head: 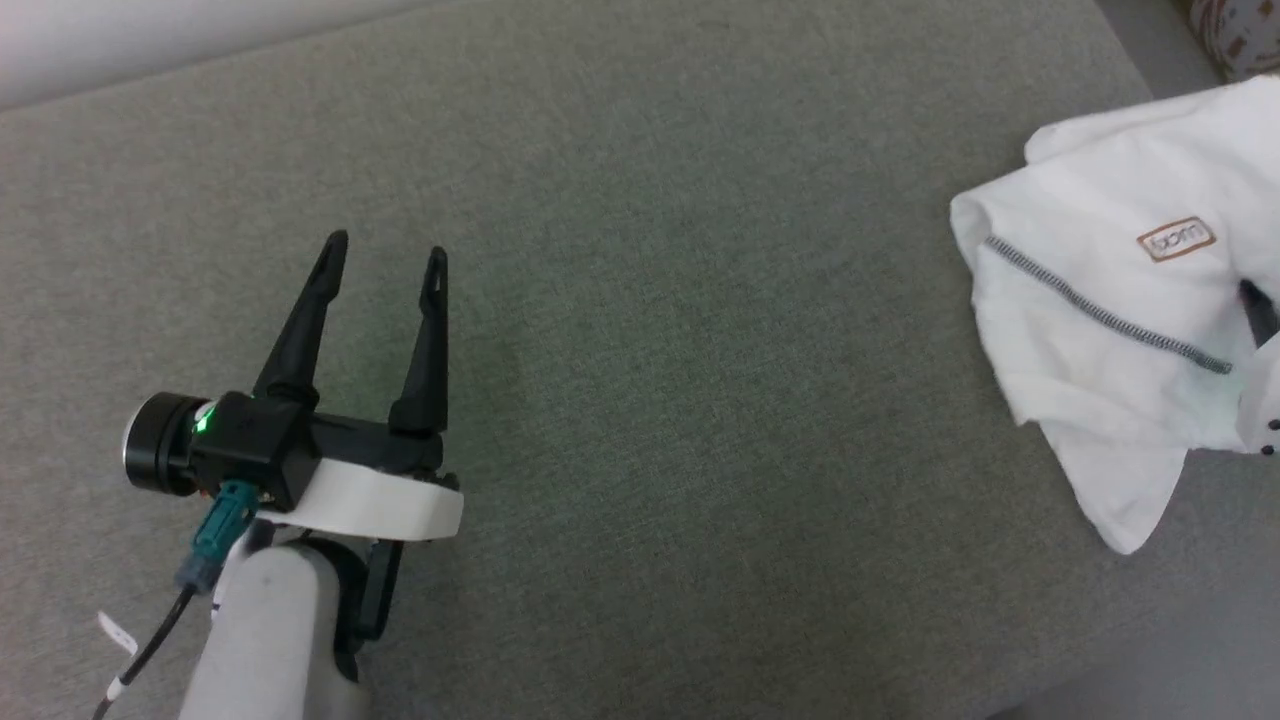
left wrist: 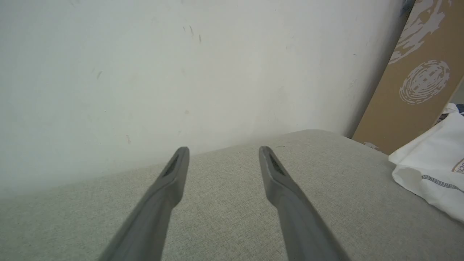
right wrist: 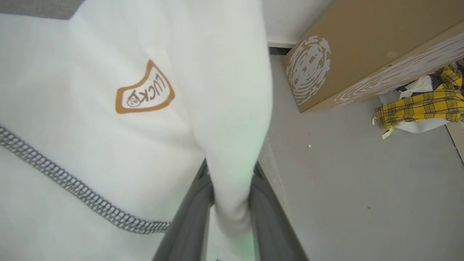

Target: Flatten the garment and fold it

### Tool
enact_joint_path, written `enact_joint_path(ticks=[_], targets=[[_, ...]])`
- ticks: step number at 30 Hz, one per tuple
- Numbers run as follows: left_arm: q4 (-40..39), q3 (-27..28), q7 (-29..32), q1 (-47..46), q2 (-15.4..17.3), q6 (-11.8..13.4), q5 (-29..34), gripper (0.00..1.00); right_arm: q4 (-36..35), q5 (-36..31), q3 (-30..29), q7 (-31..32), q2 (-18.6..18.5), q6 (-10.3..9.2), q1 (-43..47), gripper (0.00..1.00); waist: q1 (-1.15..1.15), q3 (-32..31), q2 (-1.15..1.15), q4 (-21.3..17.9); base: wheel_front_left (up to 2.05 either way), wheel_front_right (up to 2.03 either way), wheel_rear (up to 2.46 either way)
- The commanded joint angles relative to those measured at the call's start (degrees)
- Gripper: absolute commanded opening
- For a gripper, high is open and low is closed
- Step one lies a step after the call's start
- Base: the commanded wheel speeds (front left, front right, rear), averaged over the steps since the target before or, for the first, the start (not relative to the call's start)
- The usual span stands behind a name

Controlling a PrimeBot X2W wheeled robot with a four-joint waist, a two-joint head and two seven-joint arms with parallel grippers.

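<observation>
**Right gripper clamped on the shirt, left gripper open and idle**

From my station I see the white thin-fabric shirt (head: 1100,300) at the right end of the grey-green woven fabric surface (head: 650,350); it is bunched and folded over itself, not flat, and one pointed corner comes toward the near side. On it I can read a small brown-outlined label (head: 1176,239); left of the label and nearer to me a grey-and-white patterned seam line (head: 1100,312) runs across the cloth.

In the right wrist view the right gripper (right wrist: 231,174) has its two dark fingers pressed on a thick fold of the shirt (right wrist: 90,145); the fold passes between them and hides the tips. The label (right wrist: 145,92) and the seam line (right wrist: 72,185) are close in front of this camera; to the right are a pale grey floor (right wrist: 344,181), a brown cardboard box with white print (right wrist: 362,54) and a yellow checked cloth (right wrist: 420,107).

The left gripper (head: 388,245) is at the near left, well apart from the shirt; its fingers stand wide apart over the bare surface and hold nothing. In its own view the left gripper (left wrist: 223,149) points at a plain white wall (left wrist: 181,72); the shirt (left wrist: 431,166) lies at the right edge.
</observation>
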Motion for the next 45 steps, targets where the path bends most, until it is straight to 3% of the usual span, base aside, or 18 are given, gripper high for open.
enact_joint_path(ticks=[1, 6, 10, 15, 20, 28, 34, 41, 45], targets=[[0.02, -0.36, 0.03, -1.07, 0.22, -0.23, 0.40, 1.00, 2.76, -1.65, -1.06, -3.23, 0.70, -0.13, -1.79, 1.00, -0.02, 3.70, 0.01, -1.40, 0.00, 0.00, 0.00], [1.32, -0.50, -0.70, -1.14, -0.24, 0.17, -0.09, 1.00, 10.22, -4.81, -3.86, -12.06, 1.77, -0.13, -3.66, 1.00, -0.02, 3.06, 0.01, 0.09, 0.00, 0.00, 0.00], [3.02, -0.31, -1.70, 0.18, -0.86, 0.54, -0.90, 1.00, 10.83, -7.82, -7.71, -15.59, 0.18, -0.13, -2.67, 1.00, -0.02, -0.05, 0.01, 1.72, 0.00, 0.00, 0.00], [4.98, 0.00, -2.59, 3.38, -2.10, 1.39, -1.98, 1.00, -3.88, -13.64, -15.85, -15.78, 0.47, -0.13, 6.34, 1.00, -0.02, -6.11, 0.01, 4.01, 0.00, 0.00, 0.00], [6.22, 0.34, -2.90, 6.75, -3.40, 1.78, -3.51, 1.00, -16.66, -16.95, -20.17, -15.79, 6.72, -0.13, 18.59, 1.00, -0.02, -11.79, 0.01, 7.16, 0.00, 0.00, 0.00], [6.13, 1.28, -2.94, 10.59, -4.51, 1.60, -4.00, 1.00, -29.22, -16.29, -18.75, -14.94, 17.93, -0.13, 30.66, 1.00, -0.02, -17.18, 0.01, 13.69, 0.00, 0.00, 0.00], [6.47, 3.23, -2.94, 12.96, -4.41, 1.68, -3.57, 1.00, -34.54, -15.58, -17.65, -13.73, 23.28, -0.13, 33.29, 1.00, -0.02, -18.90, 0.01, 17.21, 0.00, 0.00, 0.00], [7.99, 8.15, -2.95, 15.07, -2.30, 1.60, -3.43, 1.00, -42.98, -14.92, -15.57, -12.91, 26.62, -0.13, 35.33, 1.00, -0.02, -19.39, 0.01, 20.56, 0.00, 0.00, 0.00], [8.63, 10.33, -2.95, 15.77, -0.60, -0.12, -4.15, 1.00, -46.60, -15.29, -14.72, -11.36, 27.34, -0.13, 37.19, 1.00, -0.02, -19.35, 0.01, 21.19, 0.00, 0.00, 0.00]])
